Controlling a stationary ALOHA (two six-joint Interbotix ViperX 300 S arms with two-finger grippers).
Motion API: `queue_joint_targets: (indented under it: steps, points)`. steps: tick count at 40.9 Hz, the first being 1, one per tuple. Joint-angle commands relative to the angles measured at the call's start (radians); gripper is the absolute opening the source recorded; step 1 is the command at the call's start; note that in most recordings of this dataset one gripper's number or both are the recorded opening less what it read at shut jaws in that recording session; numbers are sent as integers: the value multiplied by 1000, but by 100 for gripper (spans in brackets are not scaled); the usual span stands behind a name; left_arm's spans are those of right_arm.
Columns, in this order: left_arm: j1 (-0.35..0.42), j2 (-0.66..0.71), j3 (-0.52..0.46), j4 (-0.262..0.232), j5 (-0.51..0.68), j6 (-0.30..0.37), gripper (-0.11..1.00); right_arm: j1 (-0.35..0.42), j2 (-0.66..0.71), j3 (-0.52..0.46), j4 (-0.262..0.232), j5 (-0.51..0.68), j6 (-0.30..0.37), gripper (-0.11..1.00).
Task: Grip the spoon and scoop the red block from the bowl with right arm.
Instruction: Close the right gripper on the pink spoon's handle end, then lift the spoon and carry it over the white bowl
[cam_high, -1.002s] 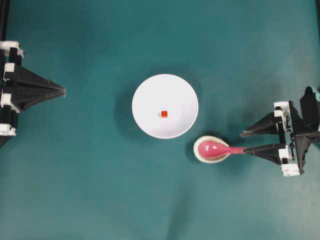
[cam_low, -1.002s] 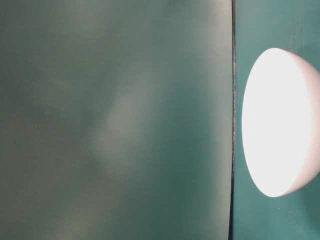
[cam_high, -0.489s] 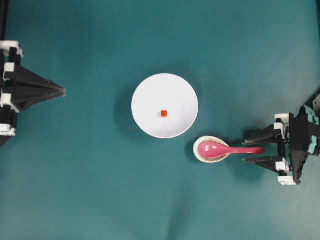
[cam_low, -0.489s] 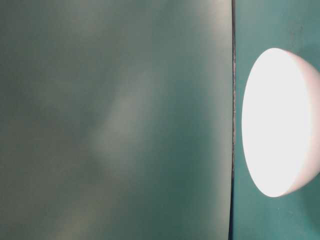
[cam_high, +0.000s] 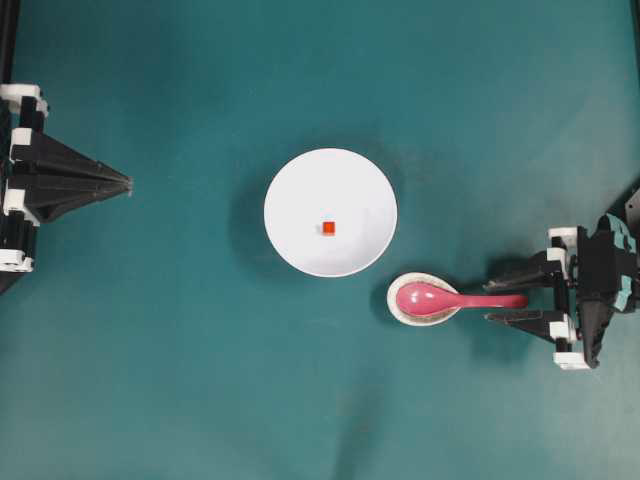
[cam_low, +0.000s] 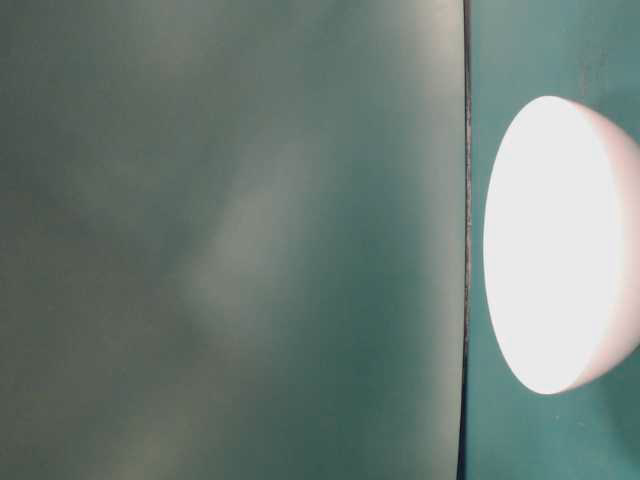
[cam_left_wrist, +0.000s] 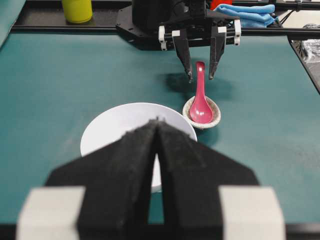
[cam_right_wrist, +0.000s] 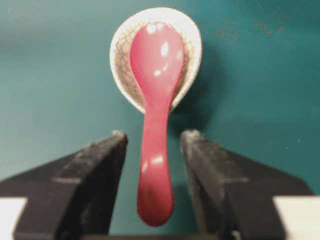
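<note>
Covering everything, teal tabletop (cam_high: 200, 380); black rail (cam_left_wrist: 60, 22) behind; right gripper (cam_high: 487, 293) spread around spoon (cam_high: 440, 298) handle, ungripped; left gripper (cam_high: 128, 183) closed, empty.

A flat teal green table (cam_high: 200, 380) fills the overhead view, evenly lit, with soft shadows. In the left wrist view, a black rail (cam_left_wrist: 60, 22) borders its far edge, carrying a yellow-green cylindrical container (cam_left_wrist: 77, 10) on the left and a folded blue cloth (cam_left_wrist: 250, 14) on the right.
</note>
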Motion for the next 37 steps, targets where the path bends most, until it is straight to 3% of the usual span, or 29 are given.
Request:
queue_joint_targets:
  steps: [1,13,37]
  points:
    - [0,3,-25,3,-3,0,0,6,-8,-5,2,-9,-5,52]
    - [0,5,-25,3,-2,0,0,6,-8,-3,2,-9,-28,29]
    - [0,5,-26,2,6,0,0,5,-51,-11,2,-23,-35,24]
